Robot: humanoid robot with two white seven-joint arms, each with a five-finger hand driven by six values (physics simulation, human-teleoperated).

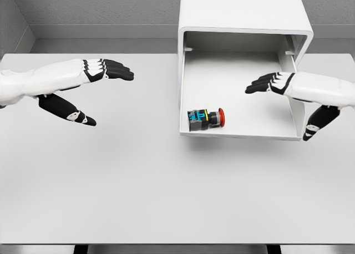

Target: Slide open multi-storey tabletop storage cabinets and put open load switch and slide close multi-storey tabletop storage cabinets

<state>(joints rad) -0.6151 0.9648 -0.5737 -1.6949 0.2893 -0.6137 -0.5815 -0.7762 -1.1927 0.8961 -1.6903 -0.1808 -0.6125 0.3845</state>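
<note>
The small black switch with a red button (206,118) lay on its side inside the pulled-out white drawer (239,133), below-left of the nearer, spread, empty right hand (275,84); the left hand (91,90), also spread, hovered well apart over the white counter (111,182).

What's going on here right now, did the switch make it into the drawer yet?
Yes. The load switch, with its red button, lies on its side inside the pulled-out drawer of the white tabletop storage cabinet. The right robot hand hovers open over the drawer, holding nothing. The left robot hand is open above the white table, well away from the cabinet. The drawer has not yet been slid shut.
</note>
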